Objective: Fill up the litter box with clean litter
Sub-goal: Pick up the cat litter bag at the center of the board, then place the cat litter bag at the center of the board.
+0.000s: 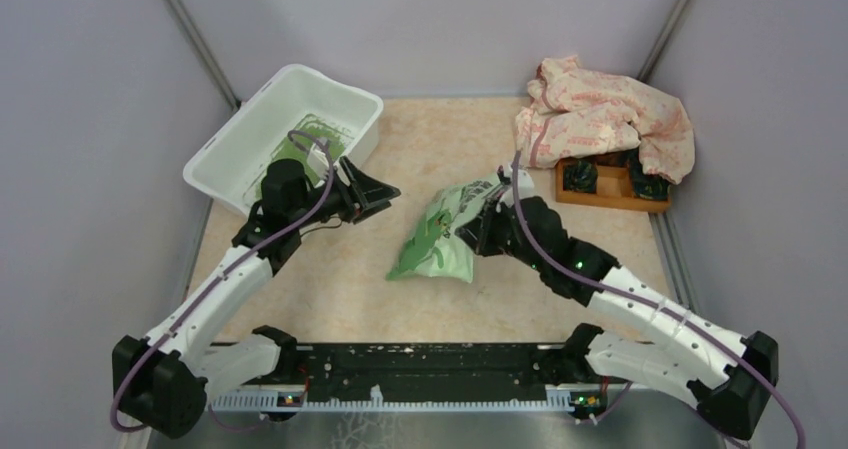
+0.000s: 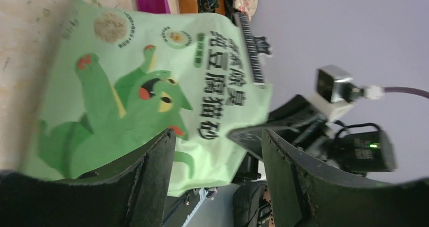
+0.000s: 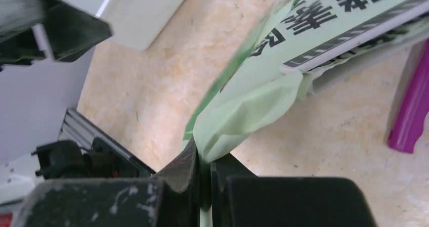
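Pinching a fold of the litter bag [image 1: 437, 237] with my right gripper [image 3: 204, 161], clamped tight so I can hopefully tip it. The bag hangs over mid-desk [image 1: 330, 289], apart from the litter box [image 1: 232, 141] at the far left, which has only a small patch of clean litter [image 1: 312, 135]. The left gripper [image 1: 372, 195] hangs wide and empty by the box, facing the bag, probably to grab the other end.
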Controlling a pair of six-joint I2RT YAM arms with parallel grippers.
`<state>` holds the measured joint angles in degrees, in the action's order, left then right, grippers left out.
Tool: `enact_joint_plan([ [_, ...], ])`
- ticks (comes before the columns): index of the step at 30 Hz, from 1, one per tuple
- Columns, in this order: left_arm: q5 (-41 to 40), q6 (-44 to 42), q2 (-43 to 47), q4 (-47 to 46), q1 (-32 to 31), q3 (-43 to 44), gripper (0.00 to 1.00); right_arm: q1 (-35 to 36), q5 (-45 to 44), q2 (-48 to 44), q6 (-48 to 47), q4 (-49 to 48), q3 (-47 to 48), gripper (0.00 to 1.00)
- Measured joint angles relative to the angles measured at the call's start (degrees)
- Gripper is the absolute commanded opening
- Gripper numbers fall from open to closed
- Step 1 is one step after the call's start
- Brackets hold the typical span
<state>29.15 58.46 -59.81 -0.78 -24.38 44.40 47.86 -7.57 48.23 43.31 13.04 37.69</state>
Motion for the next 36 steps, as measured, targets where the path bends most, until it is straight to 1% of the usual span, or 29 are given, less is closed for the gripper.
enact_joint_plan([
  [2,1.2,-0.3,0.4,0.0,1.6,0.0,0.69,0.0,2.0,2.6,-7.5,4.9,7.8,0.0],
  [5,2.9,-0.9,0.5,0.3,3.7,0.0,0.69,0.0,5.6,9.9,-20.5,14.7,21.1,0.0],
  [8,4.7,-1.5,0.9,0.6,5.6,-0.4,0.69,0.0,8.7,16.2,-31.2,22.2,29.1,0.0],
  [11,6.4,-2.2,1.9,1.8,7.7,-0.4,0.69,0.0,11.1,21.2,-40.0,28.8,34.2,0.0],
  [17,9.4,-4.2,4.9,5.4,12.4,-0.4,0.69,1.0,14.6,27.1,-50.9,36.1,42.4,0.0],
  [23,12.5,-4.8,6.4,7.4,18.0,-0.4,0.69,7.2,11.9,31.5,-58.4,42.1,52.1,0.0],
  [26,13.6,-4.8,6.4,7.8,19.8,-0.4,0.69,8.9,9.7,32.8,-62.2,42.7,54.4,0.0],
  [30,14.6,-4.8,6.8,9.4,21.2,-0.4,0.69,9.1,6.0,33.0,-67.2,42.4,54.6,0.0],
  [36,15.0,-4.7,9.4,10.5,23.4,-0.6,0.69,9.2,0.8,32.1,-74.2,41.2,49.4,0.0],
])
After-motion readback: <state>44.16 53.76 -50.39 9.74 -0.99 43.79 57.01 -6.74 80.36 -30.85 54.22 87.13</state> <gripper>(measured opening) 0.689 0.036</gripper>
